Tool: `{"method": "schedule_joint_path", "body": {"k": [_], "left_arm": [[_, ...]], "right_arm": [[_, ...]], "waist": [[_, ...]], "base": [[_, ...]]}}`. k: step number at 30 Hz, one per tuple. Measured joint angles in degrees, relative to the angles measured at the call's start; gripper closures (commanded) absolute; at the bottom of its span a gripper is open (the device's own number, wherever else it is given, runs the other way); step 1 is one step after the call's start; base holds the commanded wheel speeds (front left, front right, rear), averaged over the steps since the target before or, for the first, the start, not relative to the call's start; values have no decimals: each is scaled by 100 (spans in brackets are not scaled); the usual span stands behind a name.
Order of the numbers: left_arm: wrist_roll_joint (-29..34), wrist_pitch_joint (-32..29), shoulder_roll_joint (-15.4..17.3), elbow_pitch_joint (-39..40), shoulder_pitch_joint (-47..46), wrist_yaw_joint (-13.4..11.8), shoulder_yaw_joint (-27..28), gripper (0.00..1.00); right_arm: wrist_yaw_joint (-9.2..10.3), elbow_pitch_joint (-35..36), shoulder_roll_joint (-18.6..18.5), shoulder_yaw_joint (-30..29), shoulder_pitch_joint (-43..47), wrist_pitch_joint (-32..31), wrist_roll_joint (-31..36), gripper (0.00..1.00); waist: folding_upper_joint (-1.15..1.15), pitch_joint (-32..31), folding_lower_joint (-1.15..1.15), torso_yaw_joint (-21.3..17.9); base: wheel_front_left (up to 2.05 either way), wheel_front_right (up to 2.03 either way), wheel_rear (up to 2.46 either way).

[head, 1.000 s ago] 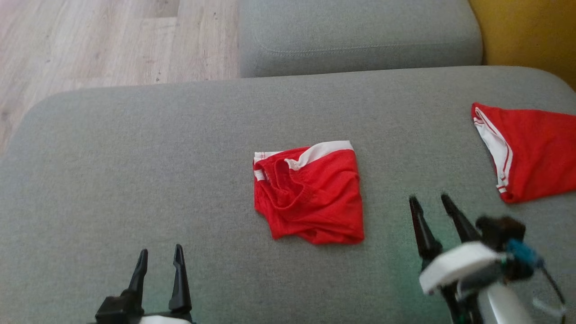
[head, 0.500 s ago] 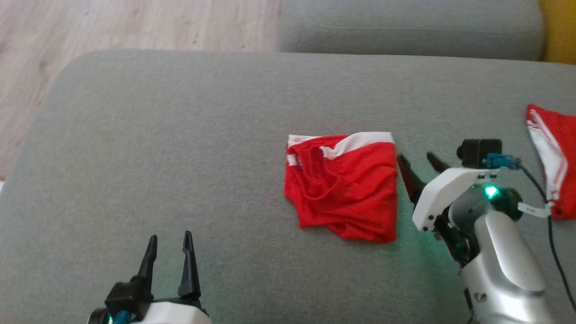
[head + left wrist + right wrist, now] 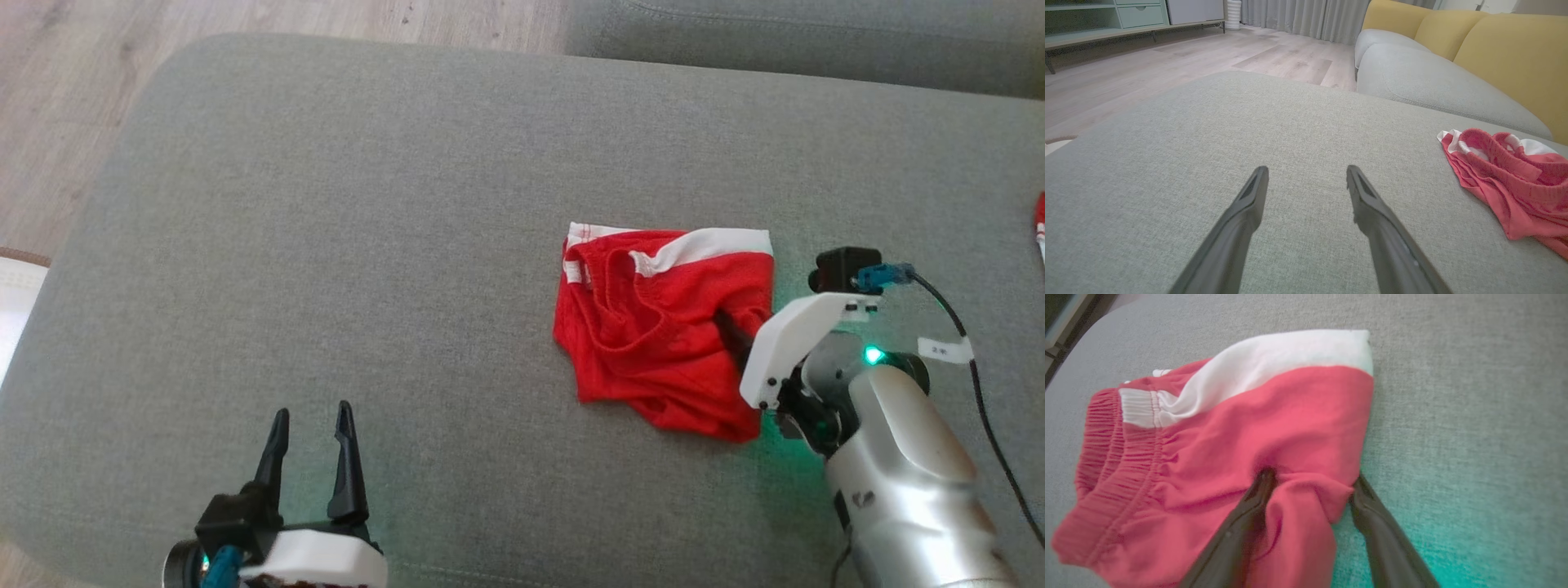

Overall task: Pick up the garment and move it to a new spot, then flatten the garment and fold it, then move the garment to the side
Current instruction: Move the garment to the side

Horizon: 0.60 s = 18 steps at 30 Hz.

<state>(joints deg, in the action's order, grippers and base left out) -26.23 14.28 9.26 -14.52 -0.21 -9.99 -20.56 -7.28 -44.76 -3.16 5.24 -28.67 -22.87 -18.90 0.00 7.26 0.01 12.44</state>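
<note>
Near to far: 2 grippers, 1 red garment (image 3: pixel 653 343) mid grey cushion (image 3: pixel 408 204), 1 sliver of a second red cloth (image 3: pixel 1041 216) far right of it. The left gripper (image 3: pixel 313 410) sits well near-left of the garment, fingers spread and empty; the right gripper (image 3: pixel 1312 477) is at the garment's right edge, fingers spread astride a raised fold, not clamped. Half a second ago the right fingers were just beside that edge and now they dig into the cloth; the camera has shifted and the left gripper is unchanged.
</note>
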Motion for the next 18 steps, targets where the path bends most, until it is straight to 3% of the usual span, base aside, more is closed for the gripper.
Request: {"method": "schedule_joint_path", "body": {"k": [1, 2, 3, 10, 18], "left_arm": [[24, 0, -9, 1, -1, 2, 1, 0], [51, 0, -18, 3, 0, 32, 4, 0], [67, 0, -22, 7, 0, 52, 7, 0], [219, 1, -25, 107, -46, 103, 3, 0], [374, 0, -1, 268, -331, 152, -67, 0]], "right_arm": [[0, -57, -2, 38, -51, 29, -25, 65], [0, -99, -7, 92, -83, 87, -63, 87], [0, -136, -5, 141, -99, 188, -132, 100], [0, -220, 31, 387, -176, 671, -151, 100], [0, 402, -80, 347, -275, 775, 497, 100]], "waist": [[0, 11, 0, -14], [0, 21, 0, -35], [0, 31, 0, -63], [0, 125, 0, -488], [0, 298, 0, -1433]], "base": [[0, 0, 0], [0, 0, 0], [0, 0, 0], [0, 0, 0], [0, 0, 0]]}}
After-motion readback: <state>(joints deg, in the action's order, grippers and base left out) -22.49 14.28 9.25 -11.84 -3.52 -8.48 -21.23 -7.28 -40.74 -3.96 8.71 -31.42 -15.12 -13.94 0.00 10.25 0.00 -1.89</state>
